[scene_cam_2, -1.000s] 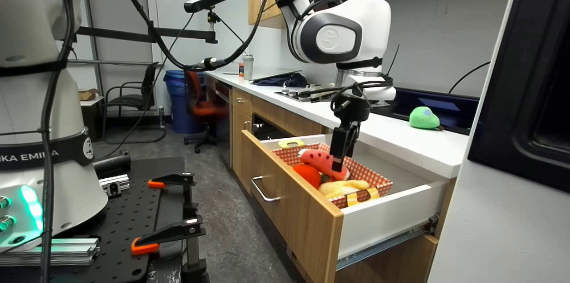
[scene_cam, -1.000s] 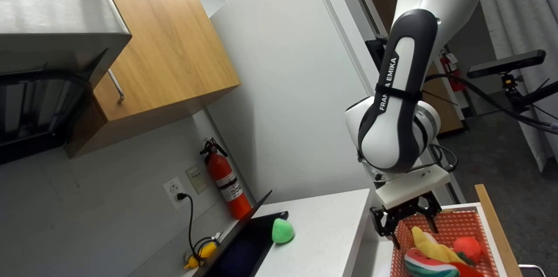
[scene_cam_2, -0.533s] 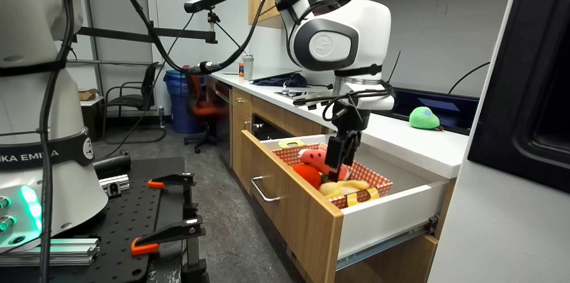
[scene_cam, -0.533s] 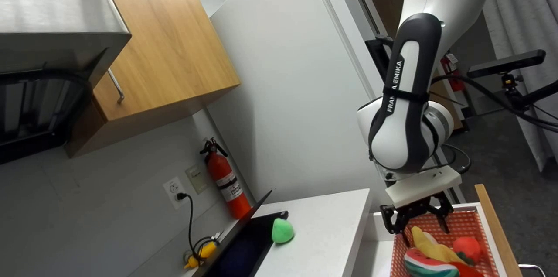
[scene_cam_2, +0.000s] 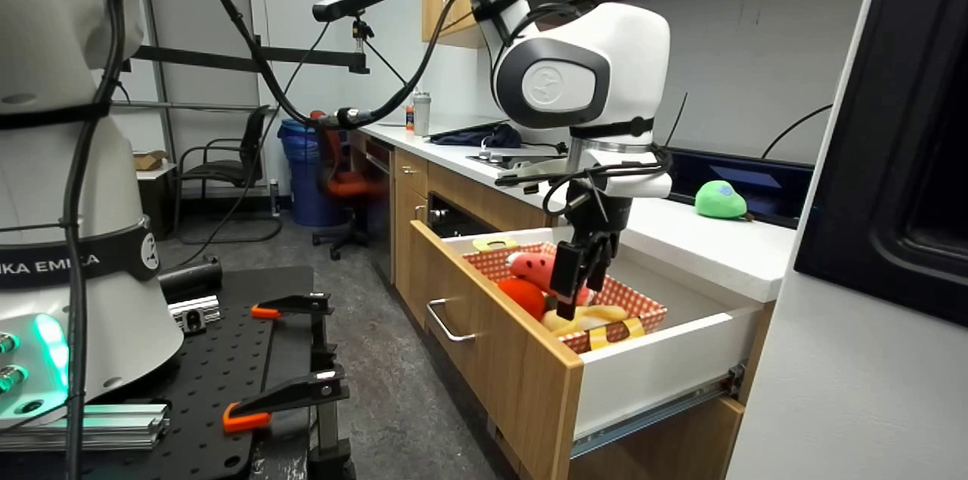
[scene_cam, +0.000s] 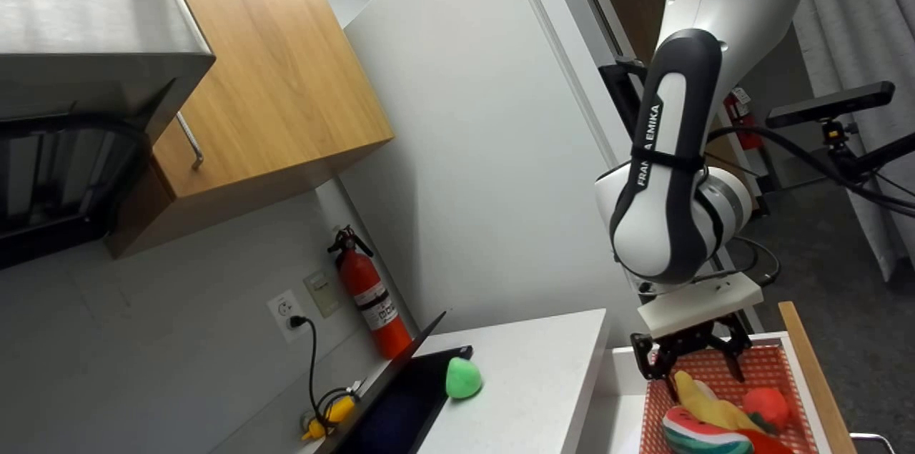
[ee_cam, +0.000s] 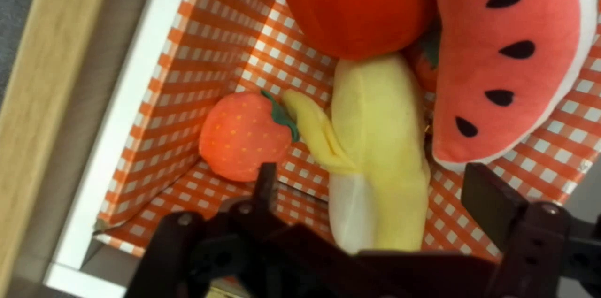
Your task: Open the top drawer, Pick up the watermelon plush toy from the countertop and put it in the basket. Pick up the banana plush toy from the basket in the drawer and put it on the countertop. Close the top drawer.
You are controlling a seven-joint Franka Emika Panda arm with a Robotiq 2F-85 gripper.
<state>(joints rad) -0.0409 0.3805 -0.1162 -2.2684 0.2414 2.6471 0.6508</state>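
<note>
The gripper (ee_cam: 373, 180) hangs released, holding nothing; over the last second it has come lower and shifted toward the front of the pulled-out drawer (scene_cam_2: 525, 382), so in the wrist view its spread fingers (ee_cam: 490, 204) now flank the banana (ee_cam: 382, 152). Whether the tips reach past its sides I cannot tell. Just ahead of the finger nearer that front sits the strawberry (ee_cam: 244, 138); just ahead of the other lies the melon (ee_cam: 512, 58), and farther ahead, at the banana's far end, the red toy (ee_cam: 359, 4). All lie in the basket (ee_cam: 178, 87) below, unshifted. With the melon in, gripping the banana looks like the step in hand; the strawberry might foul its nearer finger. Well apart from the gripper, behind the drawer, the counter (scene_cam: 525, 382) bears the green toy (scene_cam: 463, 378) and awaits the banana
</note>
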